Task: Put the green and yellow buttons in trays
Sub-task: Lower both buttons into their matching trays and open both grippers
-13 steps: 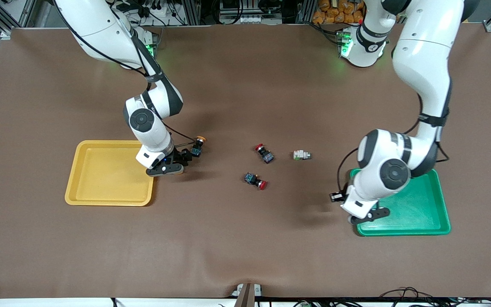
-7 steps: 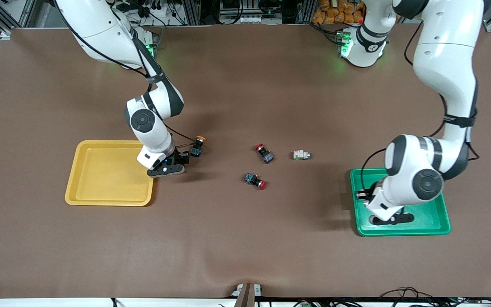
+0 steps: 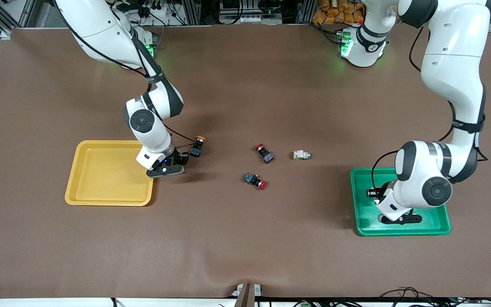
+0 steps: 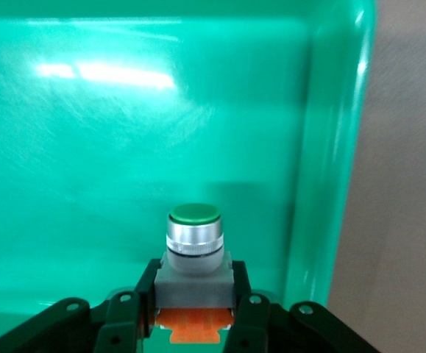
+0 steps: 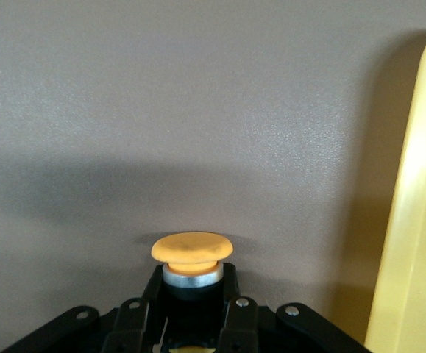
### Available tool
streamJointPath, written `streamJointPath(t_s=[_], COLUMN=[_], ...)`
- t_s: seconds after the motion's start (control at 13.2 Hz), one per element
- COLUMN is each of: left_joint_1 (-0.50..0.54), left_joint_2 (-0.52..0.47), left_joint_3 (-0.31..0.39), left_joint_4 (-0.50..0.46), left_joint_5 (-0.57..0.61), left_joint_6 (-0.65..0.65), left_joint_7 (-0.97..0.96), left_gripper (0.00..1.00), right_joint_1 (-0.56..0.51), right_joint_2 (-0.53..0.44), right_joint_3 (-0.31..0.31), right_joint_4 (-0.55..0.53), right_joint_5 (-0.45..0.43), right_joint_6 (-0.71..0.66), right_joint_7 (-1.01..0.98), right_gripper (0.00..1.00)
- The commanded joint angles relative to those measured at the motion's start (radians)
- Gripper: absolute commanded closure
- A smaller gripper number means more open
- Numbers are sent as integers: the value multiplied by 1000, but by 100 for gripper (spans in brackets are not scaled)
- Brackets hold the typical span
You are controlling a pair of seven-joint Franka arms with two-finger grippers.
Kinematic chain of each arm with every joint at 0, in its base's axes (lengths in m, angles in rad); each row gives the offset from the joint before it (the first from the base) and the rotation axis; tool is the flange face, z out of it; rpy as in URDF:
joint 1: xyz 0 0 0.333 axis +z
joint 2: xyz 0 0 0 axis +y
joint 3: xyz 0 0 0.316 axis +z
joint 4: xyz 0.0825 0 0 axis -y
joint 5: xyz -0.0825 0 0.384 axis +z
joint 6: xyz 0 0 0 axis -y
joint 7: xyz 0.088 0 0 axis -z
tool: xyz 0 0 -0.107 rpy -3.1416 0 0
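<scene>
Two gripped buttons (image 4: 193, 243): green-capped grey, orange-capped black (image 5: 191, 257).

The middle of the brown mat (image 3: 245, 238) is cluttered by two red-capped switches (image 3: 264, 153) and a white switch (image 3: 301, 155), close together. The yellow tray (image 3: 73, 187) and green tray (image 3: 358, 221) have bare floors under the arms.

The front camera looks down from high up, facing both robots, and sees the whole brown table (image 3: 245, 256). Each wrist camera sits very close: the left over the shallow green plastic tray (image 3: 362, 221) (image 4: 87, 147), the right beside the shallow yellow plastic tray (image 3: 109, 194) (image 5: 419, 220).
</scene>
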Motion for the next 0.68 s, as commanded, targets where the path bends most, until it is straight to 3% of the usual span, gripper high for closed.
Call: streamJointPath(t_s=[0.0, 0.46, 0.61], left_joint_1=[2, -10, -18], left_joint_2=[9, -63, -86], left_joint_3=[-2, -16, -59], left_joint_4=[1, 7, 7], left_joint_5=[46, 32, 29], left_joint_6=[-7, -21, -61], left_joint_7=[8, 19, -3], left_gripper=[23, 0, 0], right_joint_1=[-17, -52, -109], right_joint_2=[-72, -163, -169], right_joint_3=[14, 14, 14], right_joint_4=[6, 69, 69], right_joint_5=[-18, -11, -11], right_joint_6=[-125, -321, -324], right_joint_7=[13, -16, -110], right_gripper=[100, 100, 100])
